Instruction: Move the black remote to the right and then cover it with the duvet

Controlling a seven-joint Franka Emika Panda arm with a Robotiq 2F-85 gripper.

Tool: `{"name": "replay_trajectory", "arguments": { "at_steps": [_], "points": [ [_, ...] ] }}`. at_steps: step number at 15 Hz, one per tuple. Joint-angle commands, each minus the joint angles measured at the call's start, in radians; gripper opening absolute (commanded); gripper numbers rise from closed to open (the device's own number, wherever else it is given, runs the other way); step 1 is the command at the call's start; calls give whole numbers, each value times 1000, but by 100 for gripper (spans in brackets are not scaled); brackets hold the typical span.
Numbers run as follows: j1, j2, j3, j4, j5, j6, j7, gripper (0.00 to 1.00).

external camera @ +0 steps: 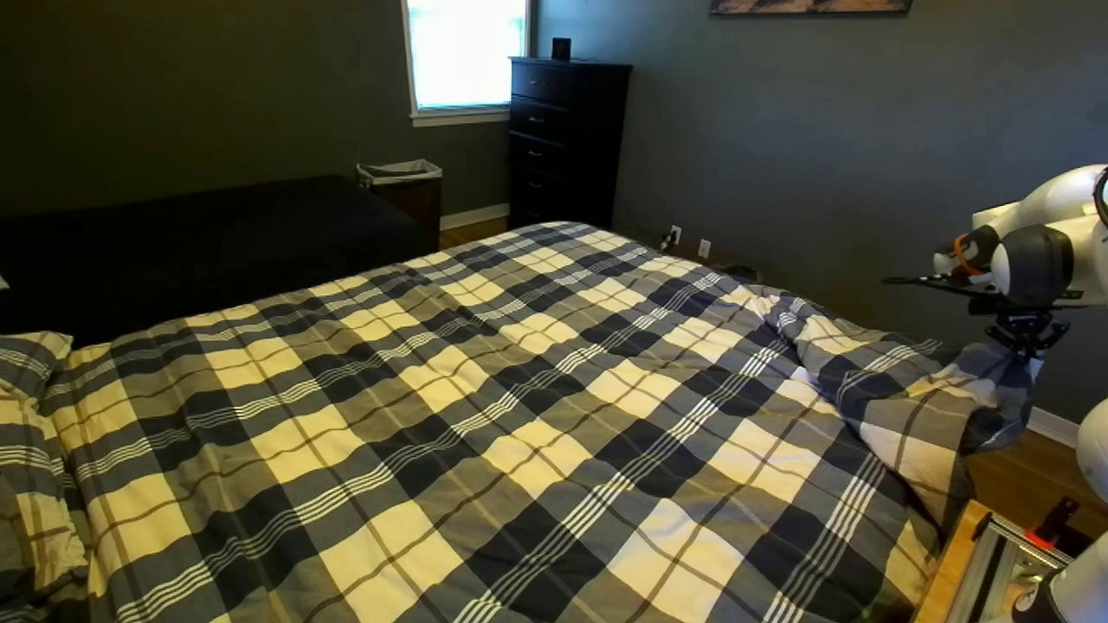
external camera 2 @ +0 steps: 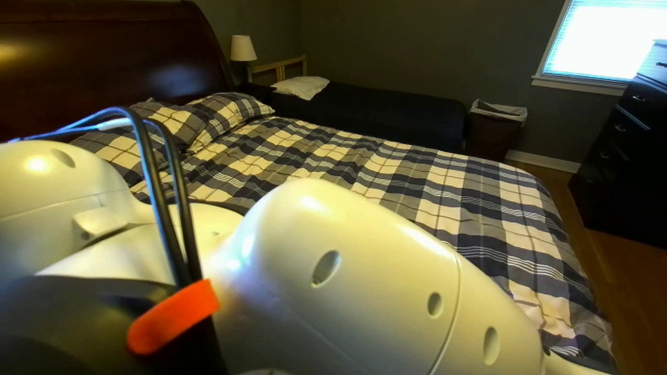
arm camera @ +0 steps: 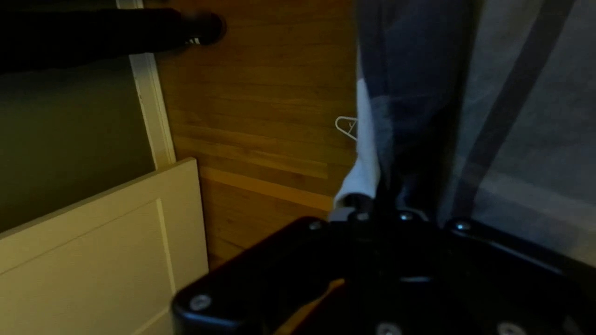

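Note:
The plaid duvet (external camera: 537, 381) in cream, grey and dark navy is spread over the bed. It also shows in an exterior view (external camera 2: 448, 182) behind the robot arm. My gripper (external camera: 1030, 348) is off the bed's edge, at the right of that view, shut on an edge of the duvet. The held part is raised and bunched, with folds running back to the bed. In the wrist view the fingers (arm camera: 379, 211) close on the fabric, and the duvet (arm camera: 526, 139) hangs at the right. The fingertips are dark there. The black remote is not visible in any view.
The white arm (external camera 2: 365, 271) blocks much of an exterior view. The robot's wooden-edged base (external camera: 948, 562) stands by the bed. Pillows (external camera 2: 172, 122) lie at the headboard. A dark dresser (external camera: 567, 143) and hamper (external camera: 402, 195) stand beyond. A door (arm camera: 116, 260) and someone's dark leg (arm camera: 116, 32) show.

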Motion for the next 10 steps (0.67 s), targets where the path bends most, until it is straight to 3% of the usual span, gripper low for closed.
{"name": "replay_trajectory", "arguments": {
  "at_steps": [1, 5, 10],
  "points": [
    [-9, 16, 20, 18, -2, 147, -37, 1],
    [-4, 16, 53, 13, 0, 268, -115, 1],
    [-8, 35, 24, 44, 3, 134, -70, 1]
  ]
}}
